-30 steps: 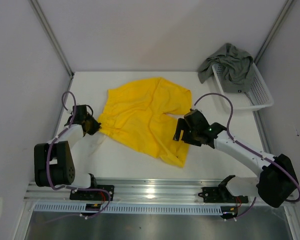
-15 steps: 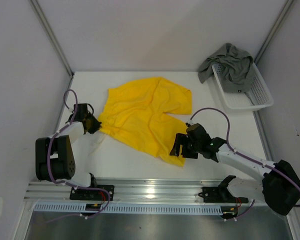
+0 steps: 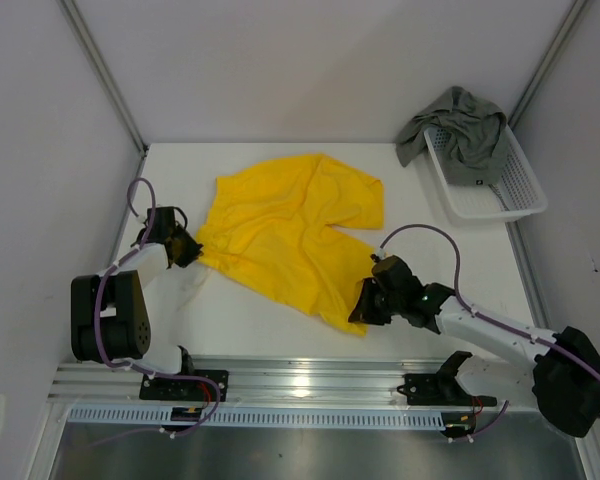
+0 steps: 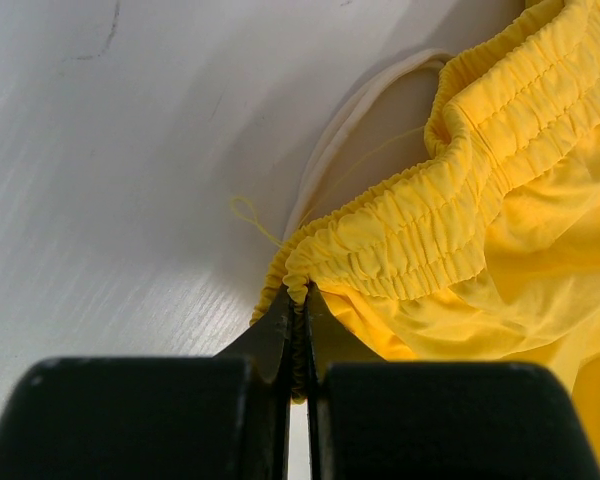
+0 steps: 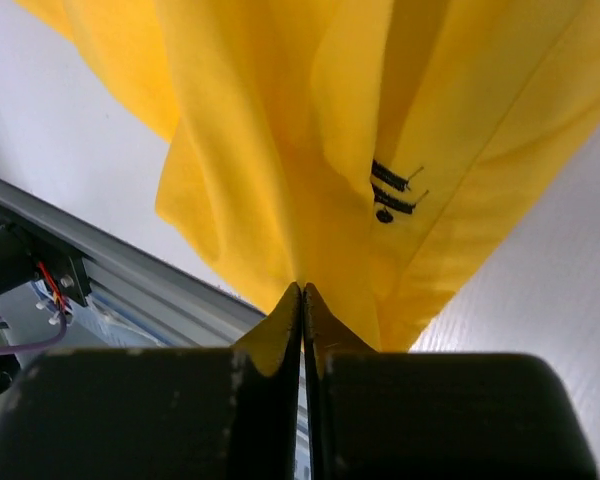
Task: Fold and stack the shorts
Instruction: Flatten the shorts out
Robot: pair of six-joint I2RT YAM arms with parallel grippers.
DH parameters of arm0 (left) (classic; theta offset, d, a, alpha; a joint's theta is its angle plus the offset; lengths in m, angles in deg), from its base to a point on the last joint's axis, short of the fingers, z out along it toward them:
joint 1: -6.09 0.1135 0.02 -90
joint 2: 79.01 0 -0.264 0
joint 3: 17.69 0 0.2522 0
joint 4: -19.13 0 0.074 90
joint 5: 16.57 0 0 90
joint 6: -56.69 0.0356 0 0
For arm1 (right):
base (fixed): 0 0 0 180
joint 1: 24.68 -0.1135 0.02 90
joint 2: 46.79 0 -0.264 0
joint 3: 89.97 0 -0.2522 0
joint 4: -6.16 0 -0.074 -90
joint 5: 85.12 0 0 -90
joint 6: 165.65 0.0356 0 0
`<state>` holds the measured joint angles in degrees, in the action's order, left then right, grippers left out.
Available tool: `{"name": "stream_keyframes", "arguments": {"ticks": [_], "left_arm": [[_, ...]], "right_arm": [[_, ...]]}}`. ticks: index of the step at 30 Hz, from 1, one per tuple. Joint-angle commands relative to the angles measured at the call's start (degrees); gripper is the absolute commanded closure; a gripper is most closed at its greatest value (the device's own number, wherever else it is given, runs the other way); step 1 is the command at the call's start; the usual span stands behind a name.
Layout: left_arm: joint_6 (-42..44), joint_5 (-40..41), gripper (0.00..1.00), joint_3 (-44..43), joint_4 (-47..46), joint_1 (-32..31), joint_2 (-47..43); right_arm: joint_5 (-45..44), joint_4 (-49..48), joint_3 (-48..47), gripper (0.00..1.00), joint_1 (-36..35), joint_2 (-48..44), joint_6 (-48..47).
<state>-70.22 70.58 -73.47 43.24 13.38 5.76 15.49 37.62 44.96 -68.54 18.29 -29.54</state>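
Observation:
The yellow shorts lie spread on the white table, waistband to the left. My left gripper is shut on the elastic waistband corner at the left side. At the near leg hem my right gripper is shut on the yellow cloth, close to the small dark logo. The grey-green shorts hang crumpled over the basket at the back right.
A white mesh basket stands at the back right corner. A metal rail runs along the table's near edge, just in front of my right gripper. Grey walls close in the table on three sides.
My right gripper moved toward the near edge to the yellow shorts' leg hem and shut on it. The left gripper kept its hold on the waistband.

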Motion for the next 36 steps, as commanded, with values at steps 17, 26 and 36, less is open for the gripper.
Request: {"name": "stream_keyframes", "arguments": {"ticks": [17,26,36], "left_arm": [[2.3,6.1,1.00,-3.9,0.6,4.3,0.8],[2.9,6.6,1.00,-3.3,0.4,4.3,0.1],[3.6,6.1,1.00,-2.5,-0.6,4.3,-0.7]], "right_arm": [[-12.5,13.3,-1.5,0.20,-6.6,-8.9,6.1],[-7.4,2.0,-4.0,0.38,2.9,0.7,-0.7],[-4.5,-5.8,-7.5,0.45,5.4,8.5,-3.7]]}}
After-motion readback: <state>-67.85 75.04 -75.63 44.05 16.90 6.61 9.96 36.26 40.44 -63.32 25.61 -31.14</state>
